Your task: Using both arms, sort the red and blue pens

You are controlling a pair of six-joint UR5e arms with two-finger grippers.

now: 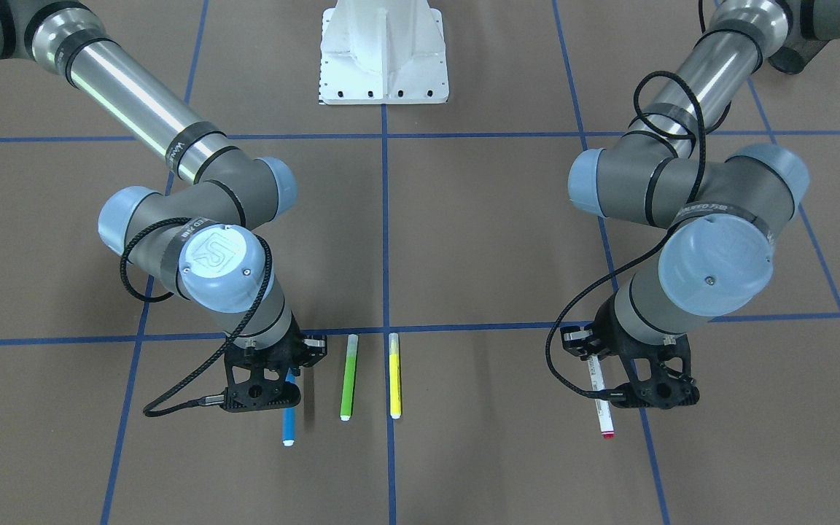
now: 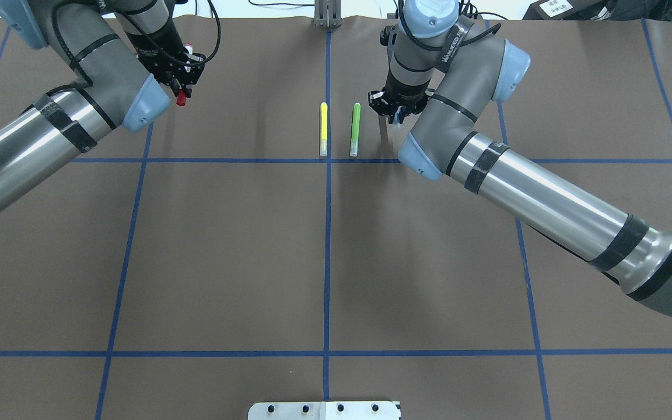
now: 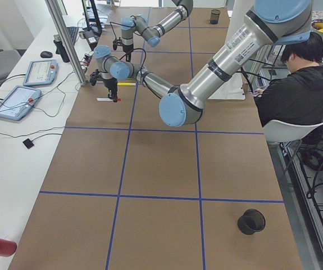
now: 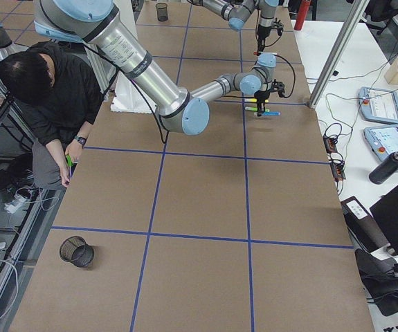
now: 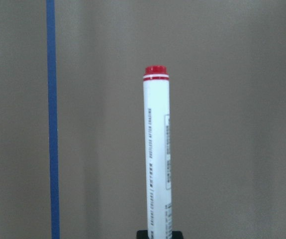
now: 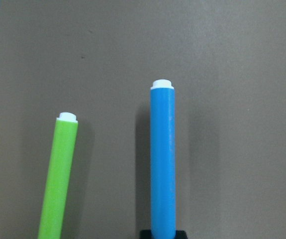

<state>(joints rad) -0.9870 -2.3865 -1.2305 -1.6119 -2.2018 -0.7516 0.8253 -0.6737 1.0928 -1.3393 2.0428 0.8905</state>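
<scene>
My left gripper (image 1: 604, 394) is shut on the red pen (image 1: 601, 397), a white barrel with a red end (image 5: 156, 149). It hangs well above the table at the far left, and its red tip shows below the left gripper (image 2: 181, 81) in the overhead view. My right gripper (image 1: 286, 390) is shut on the blue pen (image 1: 289, 424), held level a little above the table, with its shadow beside it. In the right wrist view the blue pen (image 6: 162, 159) points up the picture. From overhead, the right gripper (image 2: 397, 111) hides most of it.
A green marker (image 1: 348, 376) and a yellow marker (image 1: 394, 375) lie side by side on the brown mat, the green one close beside the blue pen. The white pedestal (image 1: 383, 51) stands at the robot's base. A black cup (image 3: 251, 221) sits at the near end. A seated person (image 3: 301, 90) is beside the table.
</scene>
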